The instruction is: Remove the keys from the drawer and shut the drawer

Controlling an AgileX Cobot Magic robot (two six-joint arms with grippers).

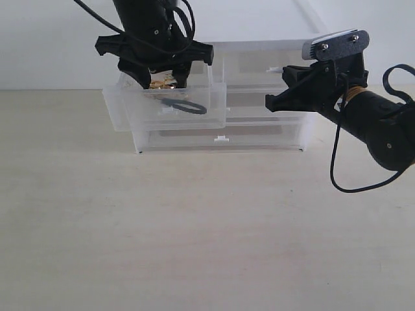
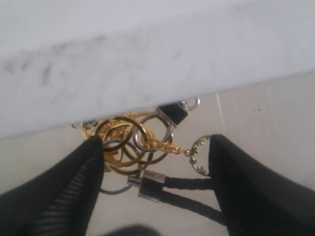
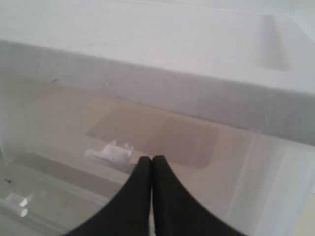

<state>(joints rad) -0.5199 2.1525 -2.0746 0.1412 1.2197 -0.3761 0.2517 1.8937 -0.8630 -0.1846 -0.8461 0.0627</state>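
Observation:
The drawer [image 1: 130, 107], a translucent white half-width one at the unit's top left, stands pulled out. Inside it lie the keys [image 1: 166, 83]: gold rings [image 2: 123, 145] with a black braided strap [image 2: 189, 194] whose loop [image 1: 185, 105] rests against the drawer's front wall. My left gripper [image 1: 163, 79] reaches down into the drawer and is open. Its fingers [image 2: 69, 189] stand on either side of the rings and strap without closing on them. My right gripper [image 1: 269, 103] is shut and empty, hovering in front of the unit's right half.
The drawer unit [image 1: 259, 133] stands at the back of a pale wooden table [image 1: 194, 227] against a white wall. Its other drawers are shut. A white tab handle [image 3: 110, 152] on a shut drawer front sits just beyond my right gripper [image 3: 151, 161].

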